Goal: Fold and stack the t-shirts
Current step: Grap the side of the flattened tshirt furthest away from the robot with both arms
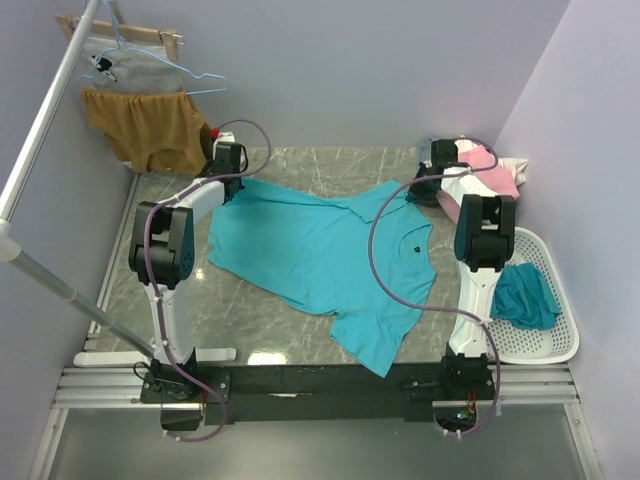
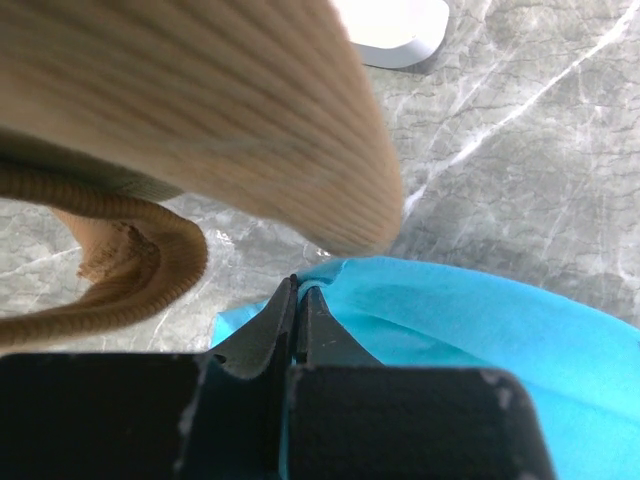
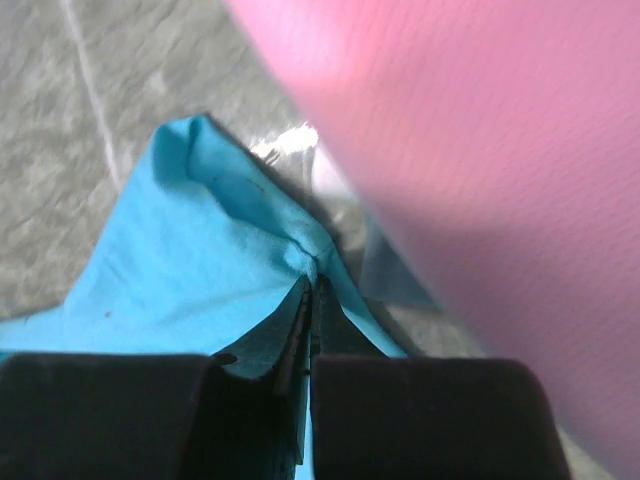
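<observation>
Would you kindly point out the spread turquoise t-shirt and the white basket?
spread turquoise t-shirt (image 1: pixel 300 250): top view, middle of its body.
white basket (image 1: pixel 530 346): top view, its near wall.

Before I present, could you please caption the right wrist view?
Right tool shut on turquoise t-shirt beside pink cloth.

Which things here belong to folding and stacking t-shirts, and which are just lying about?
Job: turquoise cloth t-shirt spread out; pink and white cloth shirts; crumpled teal cloth shirt.
Lying about: mustard-brown hanging garment; grey hanging garment; white plastic basket.
</observation>
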`<state>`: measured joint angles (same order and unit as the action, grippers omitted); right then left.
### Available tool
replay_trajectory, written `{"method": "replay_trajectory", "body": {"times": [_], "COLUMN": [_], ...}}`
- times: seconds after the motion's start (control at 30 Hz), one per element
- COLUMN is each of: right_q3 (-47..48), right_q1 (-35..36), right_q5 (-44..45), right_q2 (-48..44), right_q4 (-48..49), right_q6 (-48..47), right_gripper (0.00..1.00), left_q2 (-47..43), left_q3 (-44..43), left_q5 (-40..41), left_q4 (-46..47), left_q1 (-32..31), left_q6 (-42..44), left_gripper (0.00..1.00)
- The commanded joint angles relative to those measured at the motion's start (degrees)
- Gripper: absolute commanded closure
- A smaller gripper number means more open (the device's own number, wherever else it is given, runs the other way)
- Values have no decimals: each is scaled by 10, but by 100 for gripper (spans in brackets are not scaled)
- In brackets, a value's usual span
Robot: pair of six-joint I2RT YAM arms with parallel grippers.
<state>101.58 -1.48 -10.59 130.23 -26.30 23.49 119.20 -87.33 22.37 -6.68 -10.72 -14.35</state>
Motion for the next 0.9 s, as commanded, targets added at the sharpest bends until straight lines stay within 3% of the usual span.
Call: {"method": "replay_trajectory", "body": {"times": [0.0,0.27,0.53,0.73,0.87], "right_q3": [-26,16,-52,12,57], "right_q1": [-3,-4,-3,-1,1], "right_q5": [-66,-176,-153,-164,-145], "right_q2": [-97,-159,-205,-102,-29], "right_q4": [74,31,20,-11,-19], "right_q6": [8,47,57,46,46], "right_gripper": [100,100,100,100,93], "left_q2": [-9,-5,17,17,20], "left_q3": [-14,-40,-59,-57,-57], "left_q5": [7,-21,-43,-48,-44], "left_q4": [13,-7,-23,-25,-28], "left_q1": [14,31,31,31,31], "left_q6": [16,27,21,20,24], "left_gripper": [99,99,99,99,99]}}
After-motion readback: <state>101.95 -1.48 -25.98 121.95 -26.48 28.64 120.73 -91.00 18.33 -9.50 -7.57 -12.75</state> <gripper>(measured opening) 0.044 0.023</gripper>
